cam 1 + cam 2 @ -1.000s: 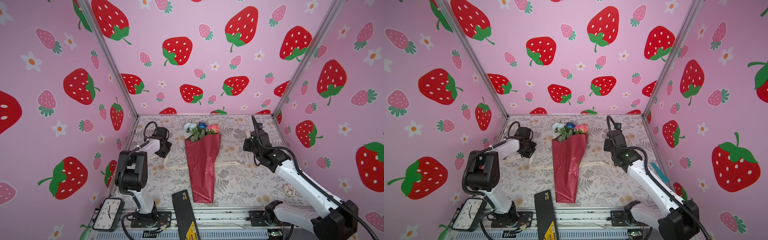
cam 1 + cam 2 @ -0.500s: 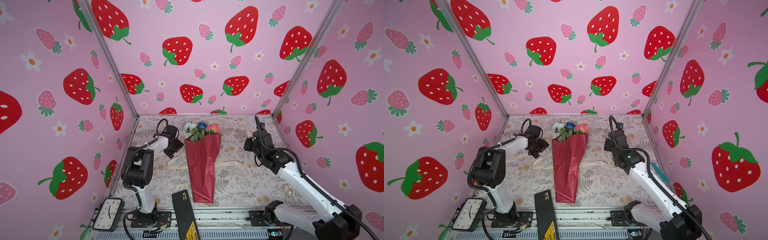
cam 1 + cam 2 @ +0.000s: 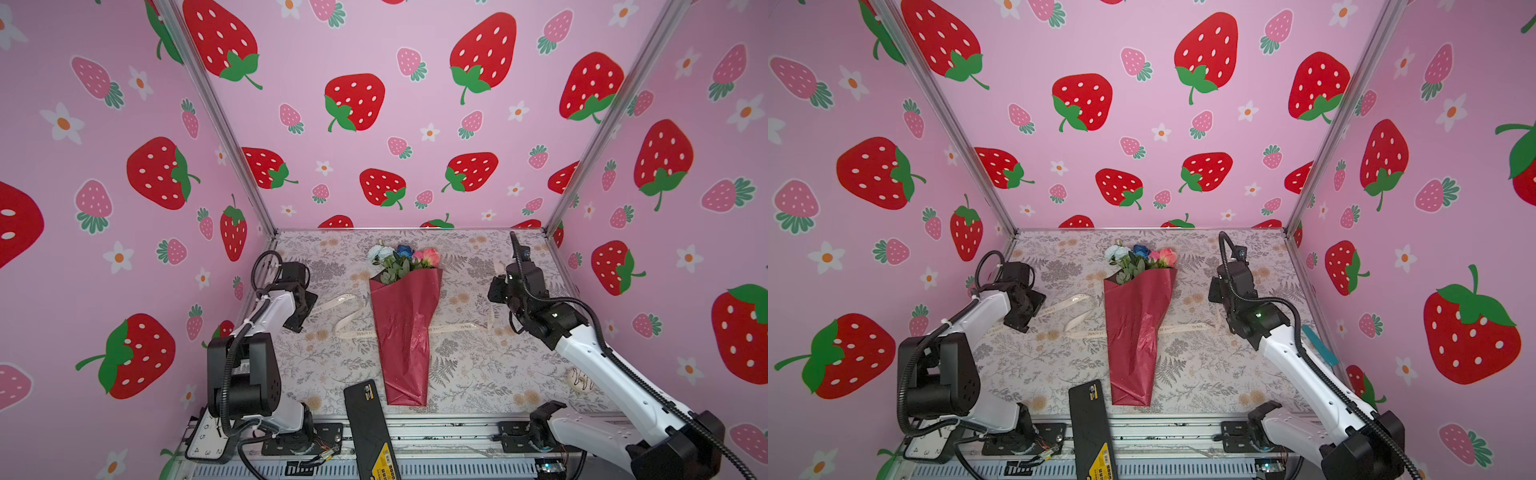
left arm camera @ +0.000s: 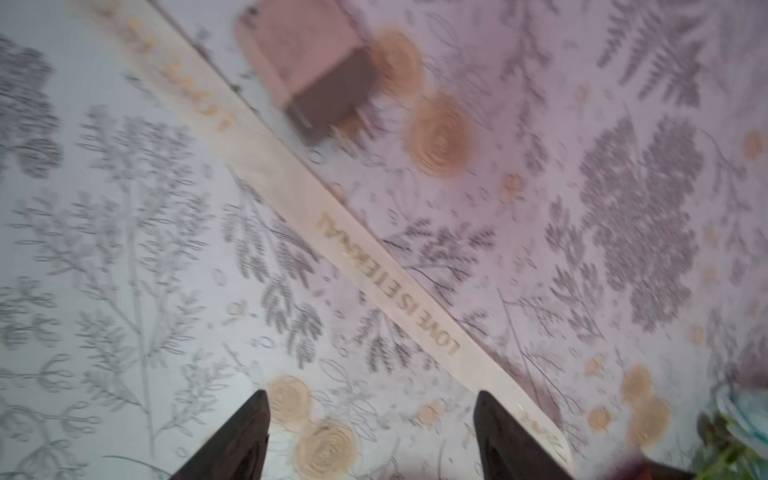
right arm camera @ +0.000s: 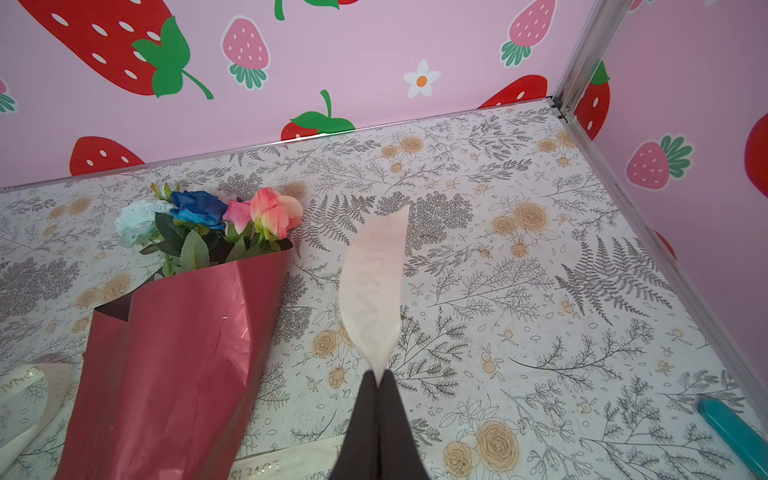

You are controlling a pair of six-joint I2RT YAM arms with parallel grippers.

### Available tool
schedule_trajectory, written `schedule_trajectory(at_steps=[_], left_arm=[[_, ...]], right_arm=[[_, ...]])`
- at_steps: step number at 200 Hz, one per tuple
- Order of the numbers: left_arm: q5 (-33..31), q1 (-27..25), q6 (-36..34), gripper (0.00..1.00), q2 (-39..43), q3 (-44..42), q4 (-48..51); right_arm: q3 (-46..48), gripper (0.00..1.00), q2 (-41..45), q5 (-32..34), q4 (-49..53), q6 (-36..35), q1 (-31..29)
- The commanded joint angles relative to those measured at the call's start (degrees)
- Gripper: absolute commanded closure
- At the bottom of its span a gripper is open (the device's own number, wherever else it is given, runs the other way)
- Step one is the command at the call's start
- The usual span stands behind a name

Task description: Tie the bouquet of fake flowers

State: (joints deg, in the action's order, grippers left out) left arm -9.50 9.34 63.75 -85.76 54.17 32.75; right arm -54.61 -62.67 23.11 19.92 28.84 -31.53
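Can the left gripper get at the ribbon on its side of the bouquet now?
Probably yes: the left gripper is open right over the ribbon, which lies uncovered there, with nothing in between.

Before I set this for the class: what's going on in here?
Two robot arms are tying a bouquet of fake flowers, which lies on the table with a cream ribbon crossing under it. The right gripper is shut on one ribbon end, lifted. The left gripper hangs open over the other stretch, holding nothing. No knot yet.
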Motion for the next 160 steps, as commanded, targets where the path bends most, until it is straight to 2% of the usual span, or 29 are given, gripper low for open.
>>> schedule_trajectory(at_steps=[1, 36, 78, 126, 160], left_arm=[[-3.47, 4.47, 1.12, 0.22, 3.35, -2.38, -1.10], [-3.77, 11.21, 2.96, 0.28, 4.25, -4.39, -3.43], [-4.50, 16.49, 4.79, 0.39, -1.97, -0.11, -1.97], [-7.18, 18.14, 2.50, 0.41, -11.69, 9.68, 5.18], [-6.65, 18.36, 1.86, 0.41, -16.35, 13.49, 7.12]], right_arm=[[-0.06, 1.00, -0.71, 0.93, -0.26, 1.45, 0.34], [-0.32, 1.00, -1.94, -0.05, 0.55, 3.00, 0.41], [-0.84, 1.00, -1.86, -1.09, 1.43, 4.09, 0.41], [-0.48, 1.00, -1.70, -1.38, 1.41, 5.08, 0.41], [-0.48, 1.00, -2.10, -1.32, 1.37, 5.22, 0.42]])
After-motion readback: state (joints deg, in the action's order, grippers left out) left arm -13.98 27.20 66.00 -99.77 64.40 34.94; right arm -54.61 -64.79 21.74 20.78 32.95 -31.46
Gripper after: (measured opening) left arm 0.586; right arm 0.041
